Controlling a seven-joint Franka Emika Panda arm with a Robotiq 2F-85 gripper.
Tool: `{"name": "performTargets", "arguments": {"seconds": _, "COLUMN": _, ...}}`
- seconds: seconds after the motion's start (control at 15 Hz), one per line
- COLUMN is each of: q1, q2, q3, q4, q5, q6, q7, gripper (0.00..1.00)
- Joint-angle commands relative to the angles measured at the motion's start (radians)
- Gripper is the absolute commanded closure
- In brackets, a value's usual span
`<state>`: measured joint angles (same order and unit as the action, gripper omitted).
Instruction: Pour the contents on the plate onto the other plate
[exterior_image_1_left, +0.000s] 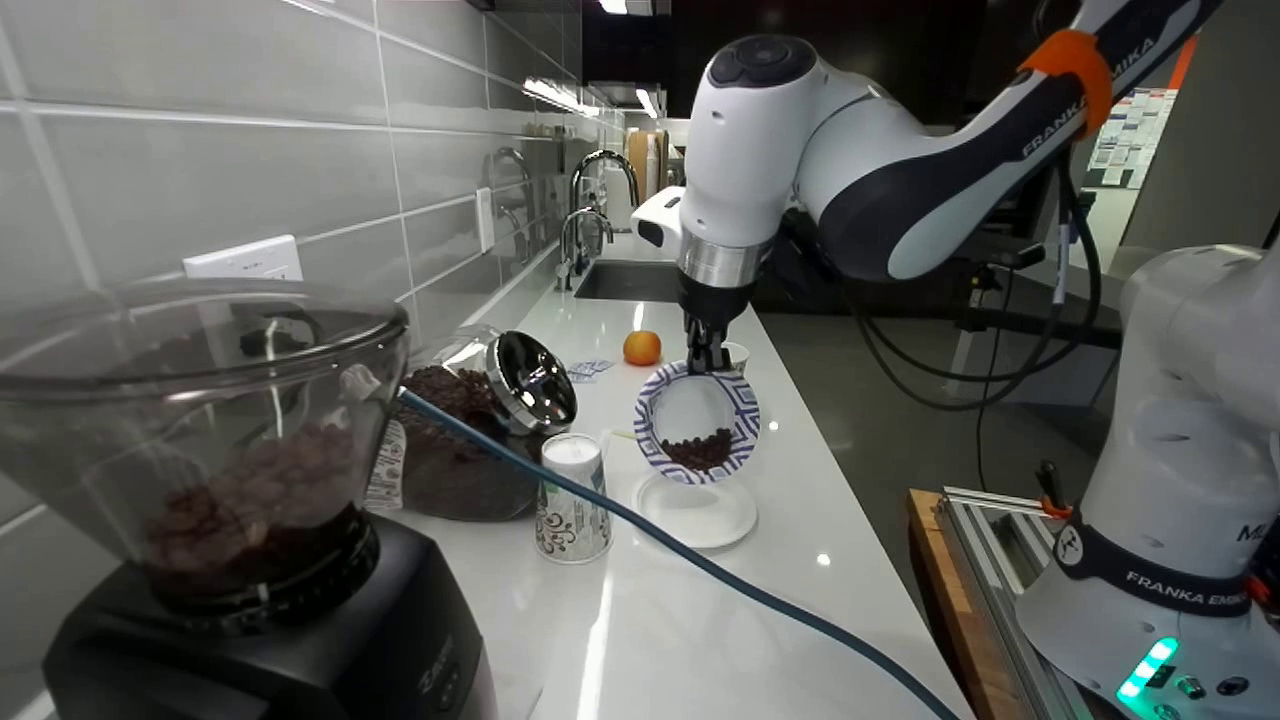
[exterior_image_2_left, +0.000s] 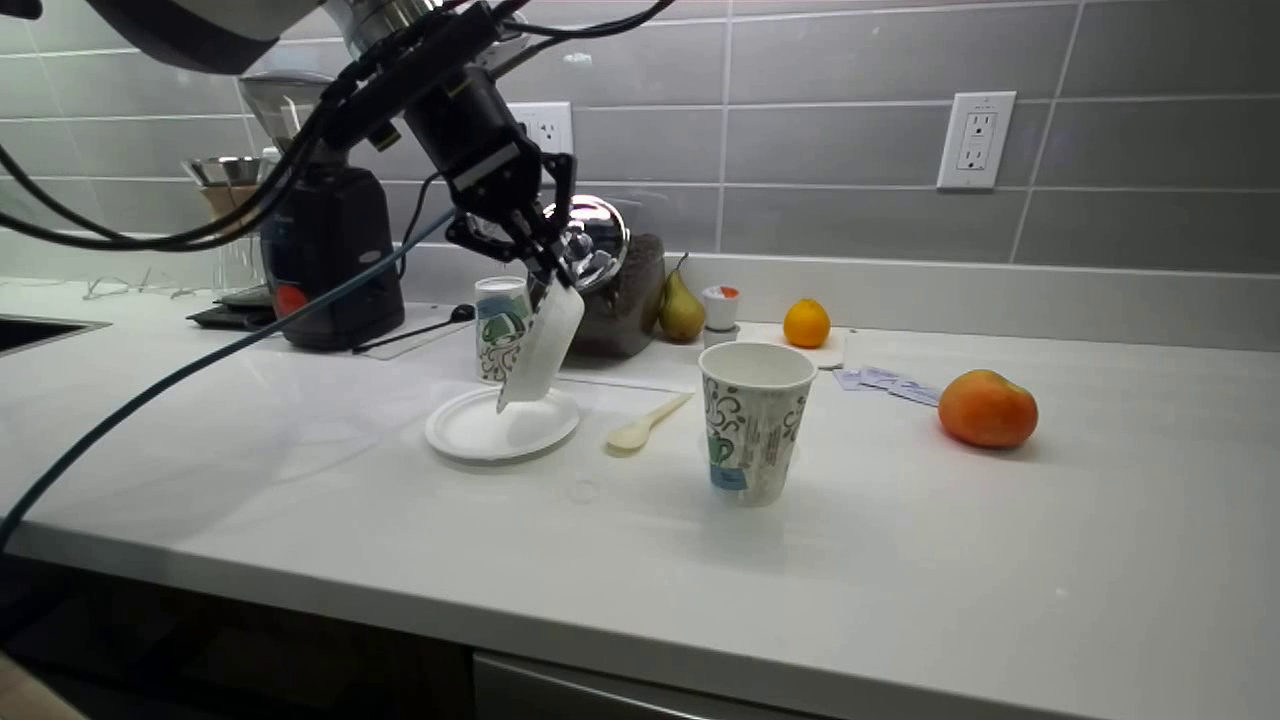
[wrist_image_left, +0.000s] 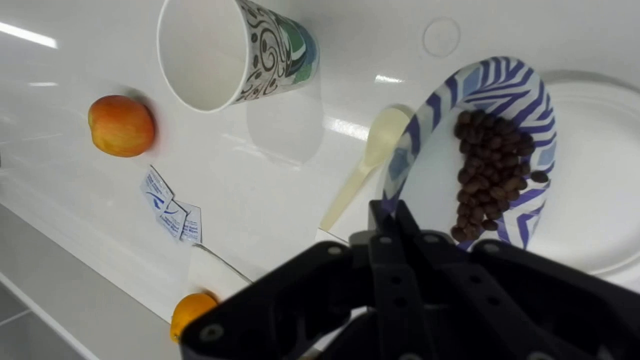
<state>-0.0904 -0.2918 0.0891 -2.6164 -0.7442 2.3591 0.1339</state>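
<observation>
Gripper (wrist_image_left: 392, 212) pinches the patterned plate (exterior_image_1_left: 692, 405) by its rim, tilted steeply above the plain plate (exterior_image_2_left: 485, 430). Beans (wrist_image_left: 487, 172) heap at the tilted plate's low side; I'd tip slowly, lip low and centred, so none scatter.

Glossy grey rectangular wall tiles (exterior_image_2_left: 840, 145) with pale grout (exterior_image_2_left: 726, 140) back a shiny white countertop (exterior_image_2_left: 1000, 560); an arched chrome faucet (exterior_image_1_left: 604, 155) stands by a dark rectangular sink (exterior_image_1_left: 630, 281); below lies matte grey floor (exterior_image_1_left: 850, 400)
</observation>
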Motion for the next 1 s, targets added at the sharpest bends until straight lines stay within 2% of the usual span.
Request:
{"name": "performTargets", "arguments": {"seconds": 0.0, "q1": 0.020, "q2": -0.021, "q3": 0.017, "q4": -0.012, "q5": -0.064, "q6": -0.043, "q7": 0.076, "gripper": 0.99}}
{"name": "performTargets", "arguments": {"seconds": 0.93, "q1": 0.081, "q2": 0.024, "q3": 0.070, "q4": 0.022, "q5": -0.183, "q6": -0.199, "q7": 0.267, "gripper": 0.99}}
